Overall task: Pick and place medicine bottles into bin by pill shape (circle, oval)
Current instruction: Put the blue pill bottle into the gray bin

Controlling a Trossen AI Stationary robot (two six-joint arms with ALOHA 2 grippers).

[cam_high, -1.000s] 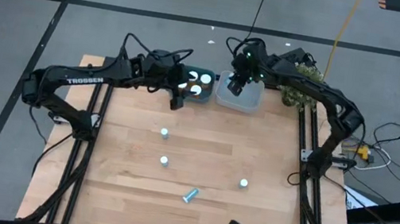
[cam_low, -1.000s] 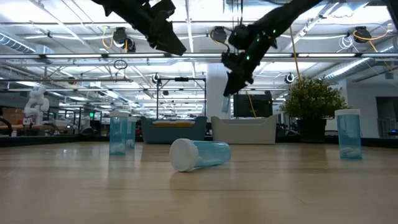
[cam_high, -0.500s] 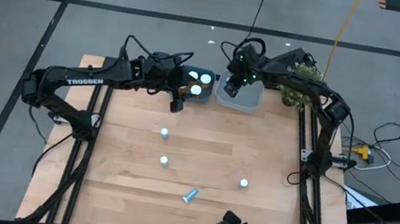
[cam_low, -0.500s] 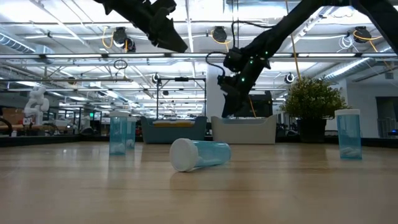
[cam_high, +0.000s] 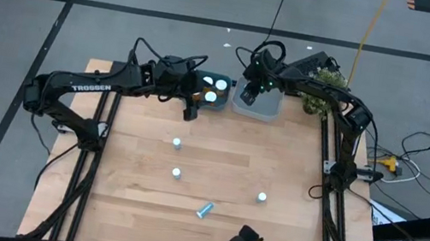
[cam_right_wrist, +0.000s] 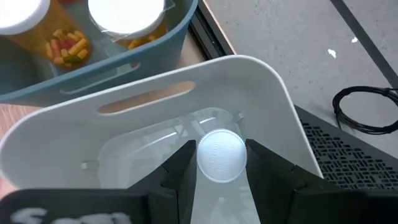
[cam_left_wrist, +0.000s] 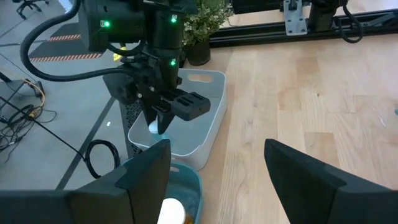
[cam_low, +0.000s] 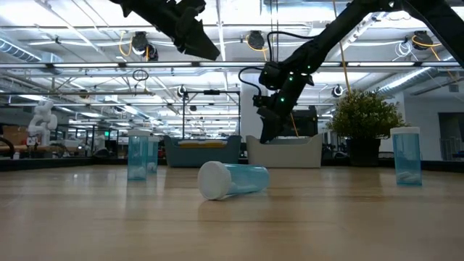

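Observation:
My right gripper [cam_high: 250,91] hangs over the white bin [cam_high: 259,107] at the table's far edge, shut on a pale-blue medicine bottle with a white cap [cam_right_wrist: 221,155]. My left gripper [cam_high: 191,106] stands open beside the blue bin [cam_high: 212,94], which holds orange bottles with white caps [cam_right_wrist: 127,12]. Three pale-blue bottles stand on their bases on the table [cam_high: 176,142] [cam_high: 176,172] [cam_high: 261,198]. Another lies on its side [cam_high: 204,211] near the front edge. My right gripper pinches the bottle's top end, at the white cap [cam_right_wrist: 219,175], between its two fingers [cam_right_wrist: 181,167]. The fingers point down from above. The bottle hangs upright below them, inside the white bin's rim [cam_left_wrist: 155,127]. Whether its base touches the bin floor cannot be told.
A potted plant [cam_high: 318,98] stands at the far right corner beside the white bin. The two bins stand side by side at the far edge. Bare wood [cam_high: 295,159] lies between the standing bottles and the bins.
My right gripper has gone down and a little toward the table's left edge with the pale-blue bottle, lowering it into the white bin.

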